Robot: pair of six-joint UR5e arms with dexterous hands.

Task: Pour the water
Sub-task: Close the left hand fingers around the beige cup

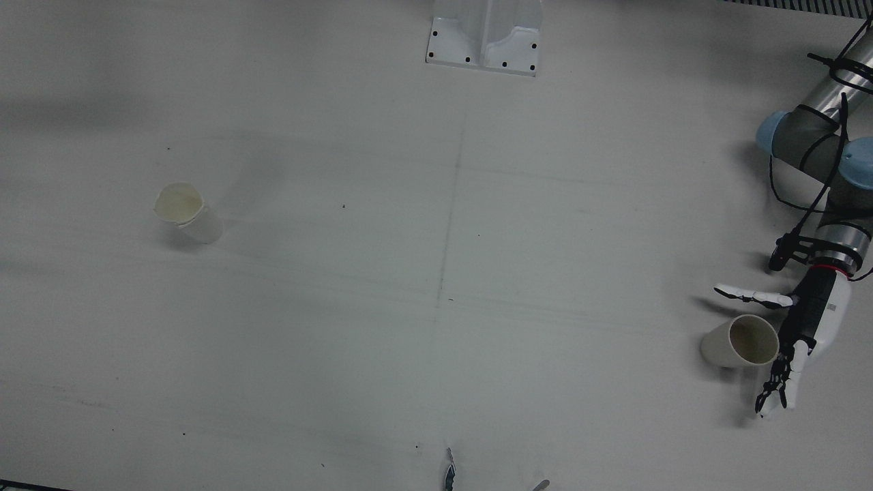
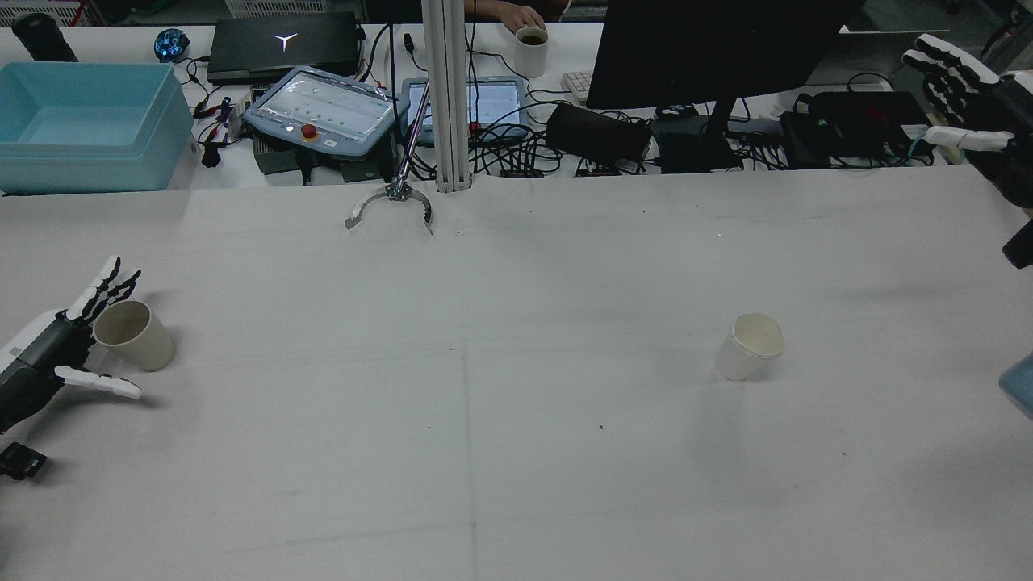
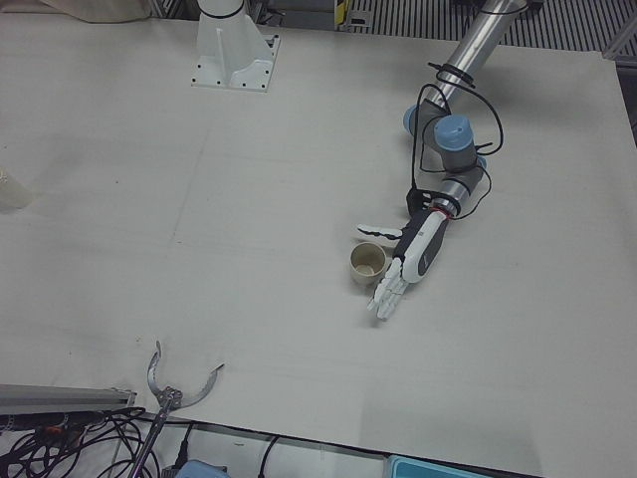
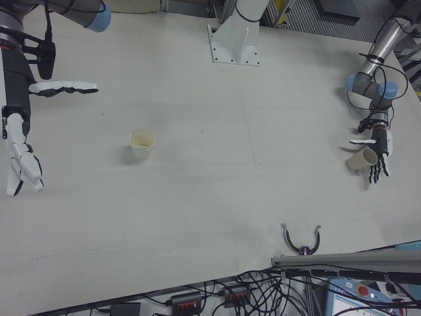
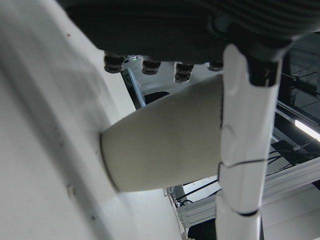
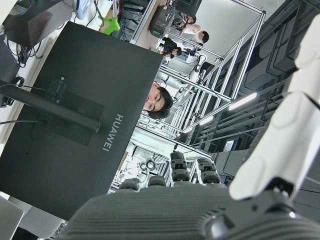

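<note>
Between the thumb and the spread fingers [image 1: 774, 392] of the left hand [image 1: 811, 320] stands the tan paper cup [image 1: 742, 343], upright on the table [image 1: 436, 273] and tucked against the palm; the fingers lie straight and extended past the cup rather than curled round it, so the hand is wide open and holds nothing yet. The white paper cup [image 1: 187, 213], presumably the one to receive the pour, stands well apart on the far side of the table from this hand; the right hand [image 4: 20, 125] hangs raised beside it, fingers splayed and empty. The chief risk, as I judge it, is that the thin cup gets nudged or tipped if the palm presses sideways before the fingers close; a hard squeeze could also buckle its wall and spill whatever is inside; a long carry across the table would add the chance of slopping. The left hand view shows the cup's side wall just under the thumb, with its base on the table, which no overhead view resolves; the front, left-front and rear views look down into the tan cup's mouth, though I cannot tell whether it holds water; the right hand view shows only a monitor and background, nothing of the cups.
</note>
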